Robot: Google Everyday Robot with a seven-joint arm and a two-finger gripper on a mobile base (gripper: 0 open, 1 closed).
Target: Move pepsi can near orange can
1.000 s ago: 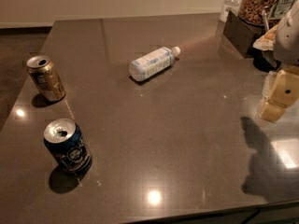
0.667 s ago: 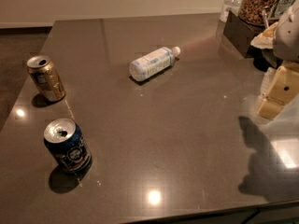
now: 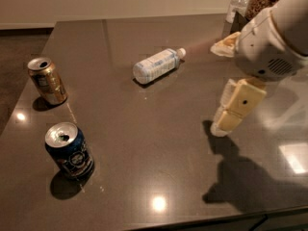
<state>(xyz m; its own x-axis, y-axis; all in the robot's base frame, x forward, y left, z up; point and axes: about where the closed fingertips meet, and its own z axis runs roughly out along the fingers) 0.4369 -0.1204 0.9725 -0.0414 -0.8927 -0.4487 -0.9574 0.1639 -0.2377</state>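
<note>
The dark blue pepsi can [image 3: 69,150] stands upright near the front left of the dark table [image 3: 159,153], its top opened. The golden-orange can [image 3: 47,81] stands upright farther back along the left edge, apart from the blue can. My gripper [image 3: 230,113] hangs over the right half of the table, well to the right of both cans, holding nothing.
A clear plastic water bottle [image 3: 158,65] with a white label lies on its side in the middle back. A container of brown snacks [image 3: 262,1] and a clear plastic bottle stand at the back right corner. The table's front edge runs close below the blue can.
My arm and gripper have moved left, farther in over the table. The cans and the bottle have not moved.
</note>
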